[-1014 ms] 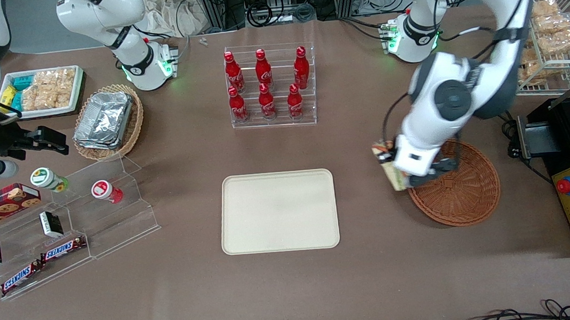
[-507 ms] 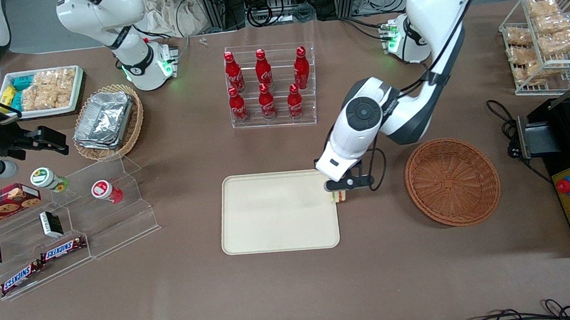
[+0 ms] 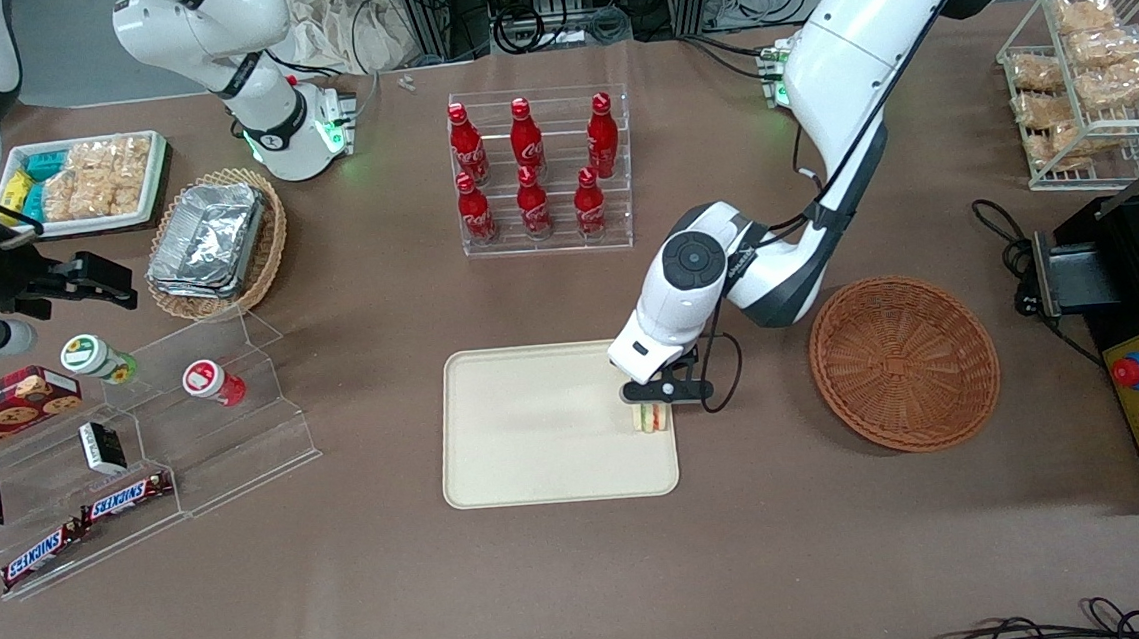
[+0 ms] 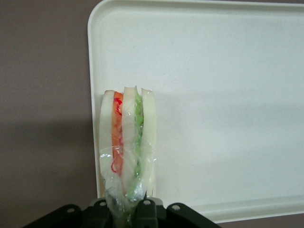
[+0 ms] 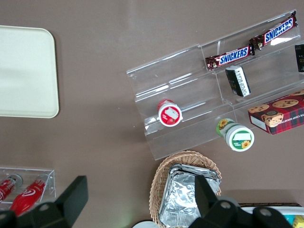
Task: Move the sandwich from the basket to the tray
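The table [image 3: 588, 579] carries everything, and the working arm hides part of its middle. The tray [image 3: 537, 432] lies near the centre, its edge toward the working arm's end partly covered by the arm and its load. Beside the tray, toward the working arm's end, sits the basket [image 3: 903, 364] with nothing in it. The rack of cola bottles [image 3: 541, 171] stands farther from the front camera than the tray and holds six red bottles. Toward the parked arm's end, a tan basket [image 3: 215, 244] holds foil containers, and a clear stepped stand [image 3: 138, 460] carries candy bars and small jars. The gripper [image 3: 657, 394] hangs over the tray's edge nearest the basket, clamped on the sandwich [image 3: 649, 417]. In the wrist view the sandwich [image 4: 127, 147] stands upright in plastic wrap, its lower tip lost between the black fingers [image 4: 147, 209], with the tray [image 4: 228, 95] below it. Whether it touches the tray cannot be told.
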Robot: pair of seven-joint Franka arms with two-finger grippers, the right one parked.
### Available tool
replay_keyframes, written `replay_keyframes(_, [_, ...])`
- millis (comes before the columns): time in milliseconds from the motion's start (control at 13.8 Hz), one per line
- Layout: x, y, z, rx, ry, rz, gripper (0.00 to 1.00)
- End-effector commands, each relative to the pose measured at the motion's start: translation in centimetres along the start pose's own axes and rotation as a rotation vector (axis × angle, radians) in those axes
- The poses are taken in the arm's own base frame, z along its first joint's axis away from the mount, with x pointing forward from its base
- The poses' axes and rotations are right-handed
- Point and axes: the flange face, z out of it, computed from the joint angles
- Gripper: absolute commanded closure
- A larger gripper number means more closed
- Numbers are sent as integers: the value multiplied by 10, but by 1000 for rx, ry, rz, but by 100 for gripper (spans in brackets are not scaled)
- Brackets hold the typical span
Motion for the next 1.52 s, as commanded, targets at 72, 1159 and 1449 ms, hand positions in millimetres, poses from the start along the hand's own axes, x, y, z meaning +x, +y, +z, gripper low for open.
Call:
replay_keyframes(72, [13, 8, -5, -4, 32, -41, 1])
replay_keyframes(1159, [56, -142, -268, 105, -97, -137, 1])
replay_keyframes(1449, [50, -210, -342, 149, -246, -160, 1])
